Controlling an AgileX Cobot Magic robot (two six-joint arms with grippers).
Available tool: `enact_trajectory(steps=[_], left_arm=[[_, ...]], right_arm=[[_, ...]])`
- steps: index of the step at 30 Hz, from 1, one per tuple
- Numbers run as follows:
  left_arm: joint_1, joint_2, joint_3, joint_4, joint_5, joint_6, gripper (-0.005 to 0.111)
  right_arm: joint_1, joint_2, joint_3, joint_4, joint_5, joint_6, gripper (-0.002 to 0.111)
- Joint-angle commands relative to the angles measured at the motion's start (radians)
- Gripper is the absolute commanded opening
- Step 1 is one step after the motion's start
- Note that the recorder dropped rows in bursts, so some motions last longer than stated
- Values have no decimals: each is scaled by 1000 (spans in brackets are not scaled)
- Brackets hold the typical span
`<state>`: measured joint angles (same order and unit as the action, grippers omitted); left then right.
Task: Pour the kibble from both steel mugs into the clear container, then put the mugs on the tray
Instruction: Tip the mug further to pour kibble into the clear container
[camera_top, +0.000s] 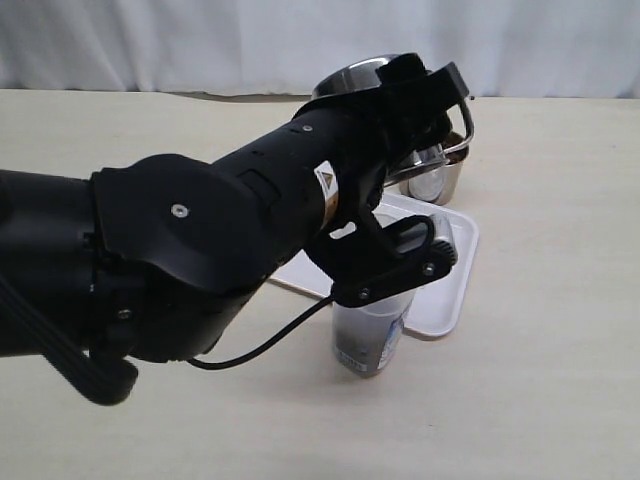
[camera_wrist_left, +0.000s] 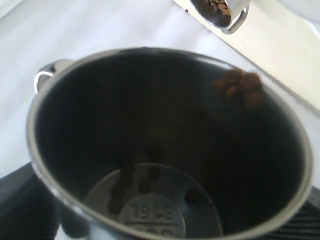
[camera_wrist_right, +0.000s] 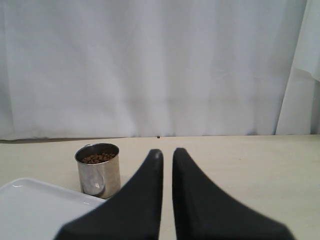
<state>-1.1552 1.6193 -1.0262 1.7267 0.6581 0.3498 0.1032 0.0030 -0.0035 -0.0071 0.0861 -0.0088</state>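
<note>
One mug (camera_wrist_left: 150, 140), tipped above the container (camera_top: 368, 340), is gripped by the left hand (camera_top: 415, 95); few kibble (camera_wrist_left: 240, 85) pellets sit at its lip. First pour judged nearly done. Right hand (camera_wrist_right: 167, 152), narrow and empty, should next take the full mug (camera_wrist_right: 98, 170) beside the tray (camera_top: 445, 290).
</note>
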Motion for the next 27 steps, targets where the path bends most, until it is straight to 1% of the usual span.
enact_trajectory(steps=[1,12,18,23,27], left_arm=[[-8,-7,-11,18,-26,73,0],[-8,-7,-11,18,-48,105,0],[-8,-7,-11,18,-93,241,0],[-8,-7,-11,18,-95,339,0],[-8,-7,-11,18,-95,385,0]], right_arm=[[5,-3,3,0,-7,0,5],[5,-3,3,0,-7,0,5],[5,-3,3,0,-7,0,5],[5,-3,3,0,-7,0,5],[5,-3,3,0,-7,0,5]])
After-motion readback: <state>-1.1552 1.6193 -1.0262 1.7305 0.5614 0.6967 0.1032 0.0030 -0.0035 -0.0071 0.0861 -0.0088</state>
